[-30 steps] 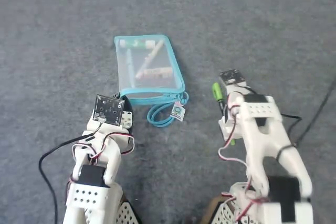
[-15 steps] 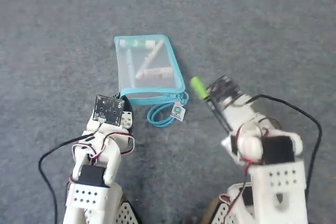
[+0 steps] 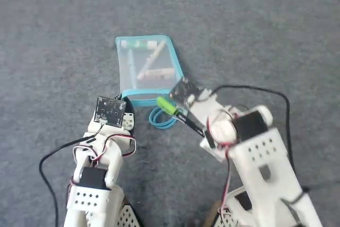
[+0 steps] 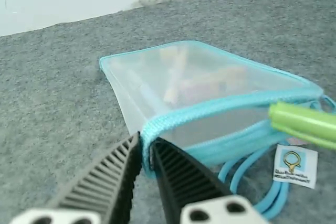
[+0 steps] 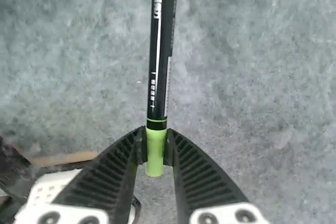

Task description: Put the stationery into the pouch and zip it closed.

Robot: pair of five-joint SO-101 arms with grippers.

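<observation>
Your pen [image 3: 183,116] is a slim black barrel with a bright green cap [image 3: 166,104], and the right pincer [image 5: 155,150] is clamped tight on its green tail end. The barrel runs straight out ahead of the jaws. It hangs tilted above the tabletop [image 3: 265,41], cap first, right at the near edge of the pouch [image 3: 149,70].

That's a big swing from a second ago. Back then you had the pen well off to the pouch's right, and half a second ago it was partway across. Now the cap sits over the turquoise strap [image 3: 159,118], just beside the zipper edge. Your left arm hasn't budged, and the pouch lies where it was.

The left pincer [image 4: 144,145] has its jaws together on the pouch's near corner, pinching the turquoise trim. The pouch itself is clear plastic with turquoise binding, lying flat. Through its wall you can see several pieces of stationery [image 3: 151,59] already inside — pale sticks, one with a green end. A white tag [image 4: 291,163] rests on the strap loop beneath the green cap.
</observation>
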